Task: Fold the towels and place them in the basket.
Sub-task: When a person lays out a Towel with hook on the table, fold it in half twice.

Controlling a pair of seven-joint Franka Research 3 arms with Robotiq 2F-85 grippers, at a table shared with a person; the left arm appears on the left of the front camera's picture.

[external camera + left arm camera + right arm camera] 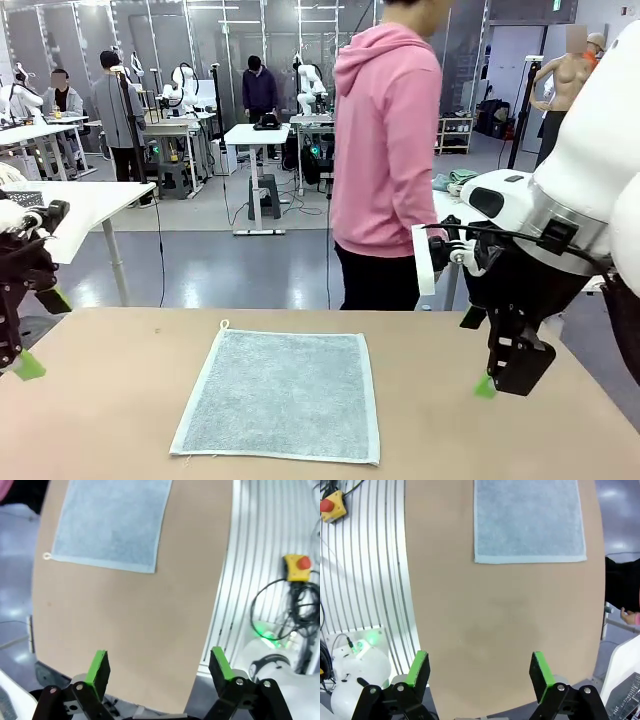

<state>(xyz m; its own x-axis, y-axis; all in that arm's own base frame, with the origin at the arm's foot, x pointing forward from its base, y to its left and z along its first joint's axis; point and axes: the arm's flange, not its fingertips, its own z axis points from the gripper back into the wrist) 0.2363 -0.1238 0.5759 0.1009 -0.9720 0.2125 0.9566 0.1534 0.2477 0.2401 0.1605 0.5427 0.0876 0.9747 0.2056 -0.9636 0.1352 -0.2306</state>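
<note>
Hovering with both jaws spread wide, holding nothing, at opposite ends of worktop [120, 400]. Seeing 1 blue-grey towel [278, 393] lying flat, unfolded, mid-worktop. Risking shallow corner pinches: terry slipping, dragging, bunching instead of folding.

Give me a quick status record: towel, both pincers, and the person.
towel: light blue-grey, spread flat and unfolded, mid table
corner loop: at the towel's far left corner
left pincer: open, empty, by the table's left edge, apart from the towel
right pincer: open, empty, over the table's right side, apart from the towel
person: standing at the far side, not touching the towel
</note>
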